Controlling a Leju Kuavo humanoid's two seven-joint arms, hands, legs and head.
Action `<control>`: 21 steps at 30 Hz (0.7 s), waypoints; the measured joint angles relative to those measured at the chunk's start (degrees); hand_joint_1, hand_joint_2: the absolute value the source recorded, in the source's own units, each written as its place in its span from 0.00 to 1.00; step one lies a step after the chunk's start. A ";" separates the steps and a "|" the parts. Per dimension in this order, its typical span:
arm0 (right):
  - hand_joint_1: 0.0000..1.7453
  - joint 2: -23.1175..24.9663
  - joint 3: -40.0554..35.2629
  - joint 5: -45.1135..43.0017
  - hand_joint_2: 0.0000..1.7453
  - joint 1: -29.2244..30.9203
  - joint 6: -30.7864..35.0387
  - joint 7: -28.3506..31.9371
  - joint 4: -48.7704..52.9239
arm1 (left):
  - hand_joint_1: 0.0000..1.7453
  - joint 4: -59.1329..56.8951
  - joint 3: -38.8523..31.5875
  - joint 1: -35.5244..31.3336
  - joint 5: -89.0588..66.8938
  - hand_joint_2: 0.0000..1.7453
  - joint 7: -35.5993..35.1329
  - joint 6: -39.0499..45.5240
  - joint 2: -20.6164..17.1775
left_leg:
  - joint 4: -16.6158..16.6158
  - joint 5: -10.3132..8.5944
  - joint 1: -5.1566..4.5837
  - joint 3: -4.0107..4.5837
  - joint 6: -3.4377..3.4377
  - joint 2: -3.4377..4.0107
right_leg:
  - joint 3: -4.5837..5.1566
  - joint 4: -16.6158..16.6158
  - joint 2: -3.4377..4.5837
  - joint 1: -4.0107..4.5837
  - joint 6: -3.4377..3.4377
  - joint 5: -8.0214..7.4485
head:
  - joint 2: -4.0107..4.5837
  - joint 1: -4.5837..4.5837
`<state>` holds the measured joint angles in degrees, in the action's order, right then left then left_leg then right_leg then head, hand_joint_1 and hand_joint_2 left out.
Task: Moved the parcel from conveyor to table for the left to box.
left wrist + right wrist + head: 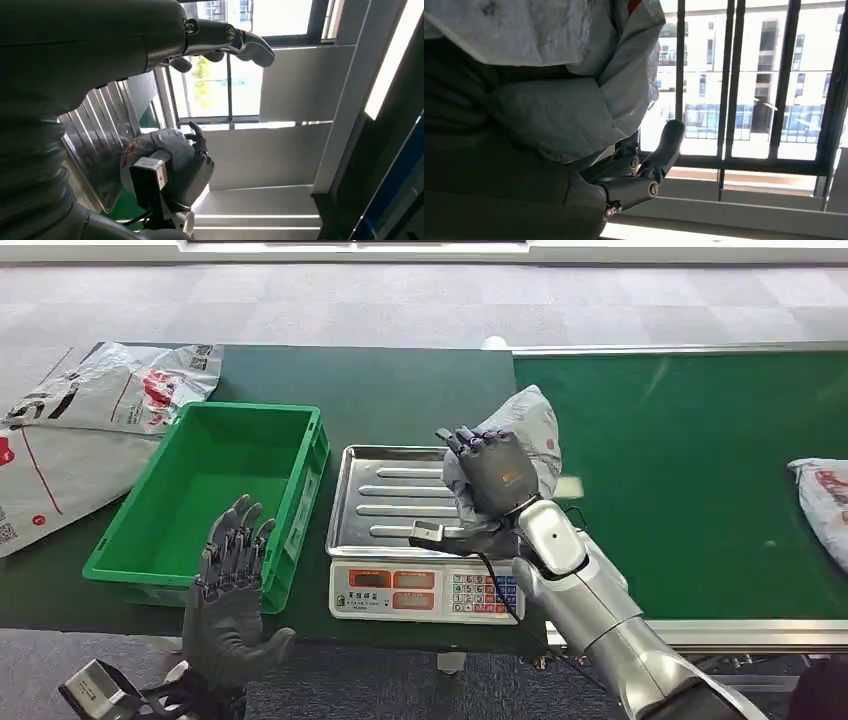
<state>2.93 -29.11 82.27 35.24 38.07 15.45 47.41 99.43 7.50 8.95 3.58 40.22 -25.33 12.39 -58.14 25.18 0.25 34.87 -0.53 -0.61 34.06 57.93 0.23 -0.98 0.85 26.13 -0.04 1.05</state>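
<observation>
Green plastic crate (215, 498) sits left on the dark green table (400, 390). Left hand (232, 600): fingers spread, holding nothing. Ribbed steel scale tray (385, 498) lies centre. Right hand (490, 480) grips the crinkled grey parcel (530, 425) above the tray's conveyor-side (690, 470) edge.

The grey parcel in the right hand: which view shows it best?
Head view: the parcel shows held in the right hand over the scale tray's edge. Left wrist view shows it small and distant; right wrist view shows only crumpled close-up plastic.
</observation>
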 measured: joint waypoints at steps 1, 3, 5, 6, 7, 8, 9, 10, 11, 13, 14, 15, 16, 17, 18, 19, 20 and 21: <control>1.00 0.00 0.00 0.00 1.00 0.00 0.00 0.00 0.00 | 0.00 0.00 0.00 0.00 0.00 1.00 0.00 0.00 -0.02 | 0.00 0.00 0.00 0.00 0.00 0.00 | 0.00 0.00 0.00 0.00 0.00 0.00 | 0.00 0.00; 1.00 0.00 0.00 0.00 1.00 0.01 0.00 0.00 -0.02 | 0.00 0.00 0.00 0.00 0.00 1.00 0.00 0.00 -0.07 | 0.00 0.00 0.00 0.00 0.00 0.00 | 0.00 0.00 0.00 0.00 0.00 0.00 | 0.00 0.00; 1.00 0.00 0.00 0.00 1.00 0.01 0.00 0.00 -0.04 | 0.00 -0.02 0.00 0.00 0.00 1.00 0.00 0.00 -0.11 | 0.00 0.00 0.00 0.00 0.00 0.00 | 0.00 0.00 0.00 0.00 0.00 0.00 | 0.00 0.00; 1.00 0.00 0.00 0.00 1.00 0.01 0.00 0.00 -0.04 | 0.00 -0.02 0.00 0.00 0.00 1.00 0.00 0.00 -0.11 | 0.00 0.00 0.00 0.00 0.00 0.00 | -0.01 0.00 0.00 0.00 0.00 0.00 | 0.00 0.00; 1.00 0.00 0.00 0.00 1.00 0.02 0.00 0.00 -0.09 | 0.00 -0.02 0.00 0.00 0.00 1.00 0.00 0.00 -0.11 | 0.00 0.00 0.00 0.00 0.00 0.00 | 0.00 0.00 0.00 0.00 0.00 0.00 | 0.00 0.00; 1.00 0.00 0.00 0.00 1.00 0.03 0.00 0.00 -0.11 | 0.00 -0.02 0.00 0.00 0.00 1.00 0.00 0.00 -0.13 | 0.00 0.00 0.00 0.00 0.00 0.00 | 0.00 0.00 0.00 0.00 0.00 0.00 | 0.00 0.00; 1.00 0.00 0.00 0.00 1.00 0.04 0.00 0.00 -0.17 | 0.00 -0.02 0.00 0.00 0.00 1.00 0.00 0.00 -0.13 | 0.00 0.00 0.00 0.00 0.00 0.00 | 0.00 0.00 0.00 0.00 0.00 0.00 | 0.00 0.00; 1.00 0.00 0.00 0.00 1.00 0.07 0.00 0.00 -0.24 | 0.00 -0.04 0.00 0.00 0.00 1.00 0.00 0.00 -0.13 | 0.00 0.00 0.00 0.00 0.00 0.00 | 0.00 0.00 0.00 0.00 0.00 0.00 | 0.00 0.00; 1.00 0.00 0.00 0.00 1.00 0.07 0.00 0.00 -0.26 | 0.00 -0.07 0.00 0.00 0.00 1.00 0.00 0.00 -0.13 | 0.00 0.00 0.00 0.00 0.00 0.00 | 0.00 0.00 0.00 0.00 0.00 0.00 | 0.00 0.00; 1.00 0.00 0.00 0.00 1.00 0.09 0.00 0.00 -0.26 | 0.00 -0.09 0.00 0.00 0.00 1.00 0.00 0.00 -0.13 | 0.00 0.00 0.00 0.00 0.00 0.00 | -0.01 0.00 0.00 0.00 0.00 0.00 | 0.00 0.00; 1.00 0.00 0.00 0.00 1.00 0.11 0.00 0.00 -0.28 | 0.00 -0.13 0.00 -0.01 0.00 1.00 0.00 0.00 -0.15 | 0.00 0.00 0.00 0.00 0.00 0.00 | -0.01 0.00 0.00 0.00 0.00 0.00 | 0.00 0.00; 1.00 0.00 0.00 0.00 1.00 0.15 0.00 0.02 -0.33 | 0.00 -0.18 0.00 -0.01 0.00 1.00 0.00 0.00 -0.18 | 0.00 0.00 0.00 0.00 0.00 0.00 | -0.01 0.00 0.00 0.00 0.00 0.00 | 0.00 0.00; 1.00 0.00 0.00 0.02 1.00 0.27 -0.29 0.35 -0.37 | 0.00 -0.24 0.00 -0.04 0.00 1.00 0.00 -0.09 -0.20 | 0.00 0.00 0.00 0.01 0.00 0.00 | -0.01 0.00 0.00 0.00 0.00 0.00 | 0.00 0.00; 1.00 0.35 -0.02 0.43 1.00 1.10 -1.80 1.89 -1.16 | 0.00 -0.55 0.04 -0.42 -0.02 1.00 0.00 -0.48 -0.20 | 0.00 0.00 0.00 0.01 0.00 0.00 | 0.01 0.00 0.00 0.00 -0.01 -0.01 | 0.00 0.00; 1.00 0.77 -0.11 0.72 1.00 1.99 -2.76 2.65 -2.35 | 0.00 -0.92 0.13 -1.10 -0.07 1.00 0.00 -0.59 -0.20 | 0.00 -0.02 0.00 0.02 -0.02 0.01 | 0.02 0.00 0.00 0.01 -0.03 -0.06 | 0.00 0.00; 1.00 1.76 -0.33 1.02 1.00 3.04 -3.23 2.78 -3.96 | 0.00 -1.59 0.53 -2.19 -0.17 1.00 -0.02 -0.61 -0.17 | 0.00 -0.05 0.00 0.02 -0.05 0.02 | 0.02 0.00 0.01 0.03 -0.04 -0.07 | 0.00 0.00; 1.00 2.49 -0.50 1.22 1.00 3.92 -3.23 2.75 -5.24 | 0.00 -2.07 0.83 -3.01 -0.15 1.00 -0.02 -0.50 -0.15 | 0.00 -0.06 0.00 0.01 -0.06 0.04 | 0.02 0.00 0.01 0.03 -0.05 -0.08 | 0.00 0.00; 1.00 3.11 -0.66 1.38 1.00 4.67 -3.21 2.86 -6.37 | 0.00 -2.47 1.03 -3.50 -0.15 1.00 -0.02 -0.41 -0.15 | 0.01 -0.07 0.00 -0.01 -0.07 0.05 | 0.02 0.00 0.02 0.03 -0.09 -0.10 | 0.00 0.00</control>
<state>6.04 -29.77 83.65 39.91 34.86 18.32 41.04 96.96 8.52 5.45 3.43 40.20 -25.75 12.24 -58.14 25.11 0.25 34.86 -0.60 -0.56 34.07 57.93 0.25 -0.95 0.76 26.03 -0.04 1.05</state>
